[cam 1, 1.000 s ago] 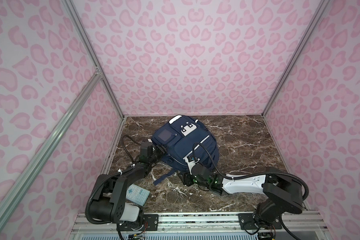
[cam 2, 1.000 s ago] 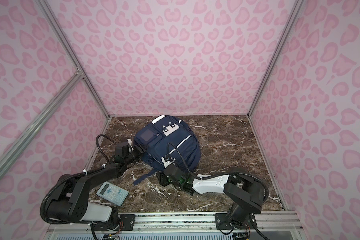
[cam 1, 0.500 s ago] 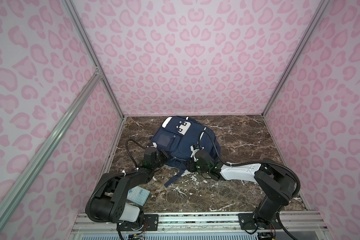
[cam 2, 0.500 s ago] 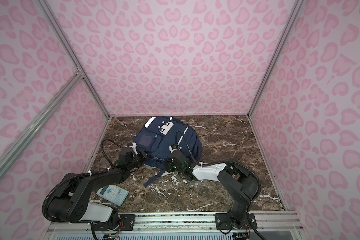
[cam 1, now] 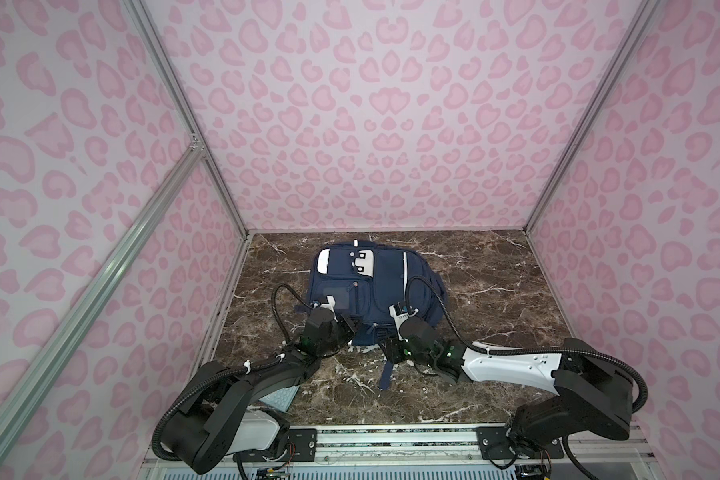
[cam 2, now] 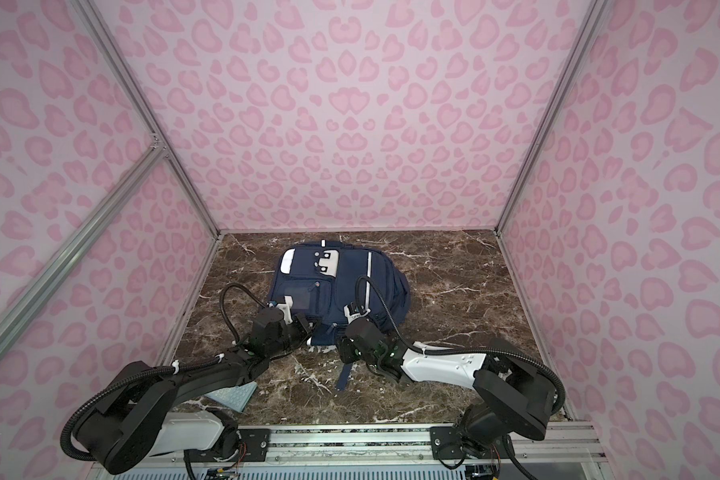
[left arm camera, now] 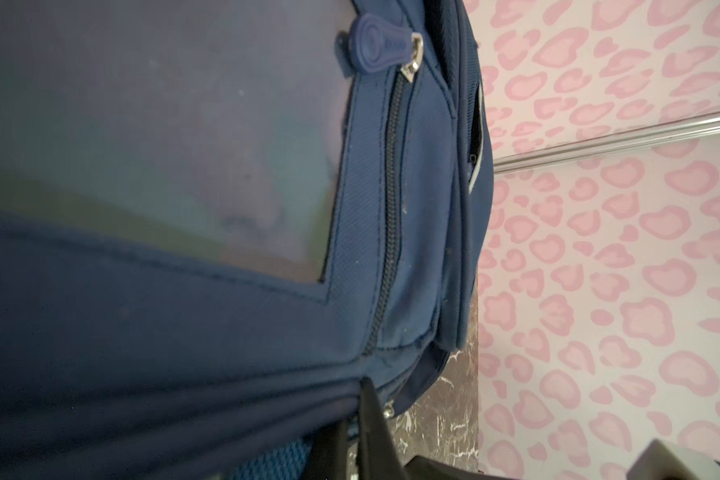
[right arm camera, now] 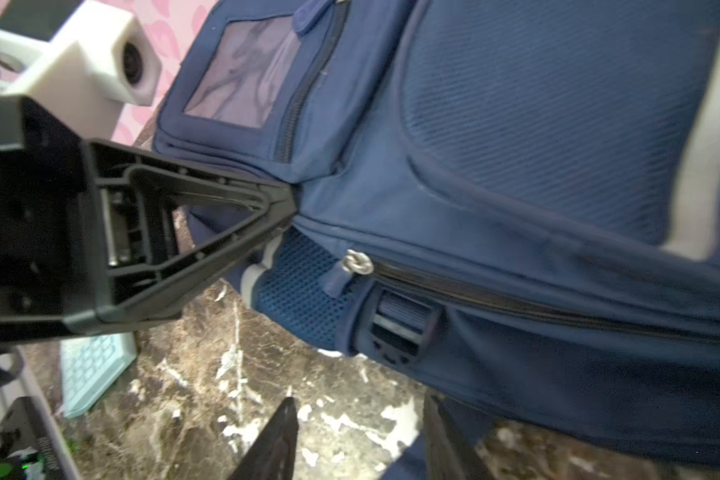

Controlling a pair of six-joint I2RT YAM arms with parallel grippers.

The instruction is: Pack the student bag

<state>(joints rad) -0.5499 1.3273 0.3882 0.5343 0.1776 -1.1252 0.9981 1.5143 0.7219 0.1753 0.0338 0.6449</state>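
Zipper pull (left arm camera: 373,43) on student bag (left arm camera: 142,311) bears blurred, unreadable lettering.

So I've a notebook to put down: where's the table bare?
The widest bare patch of table lies between the backpack and the right wall. A smaller one sits in front between the left arm and right arm, crossed by a loose strap. Crowded: the backpack's near edge, where the left gripper and right gripper work, and beside the calculator, front left.
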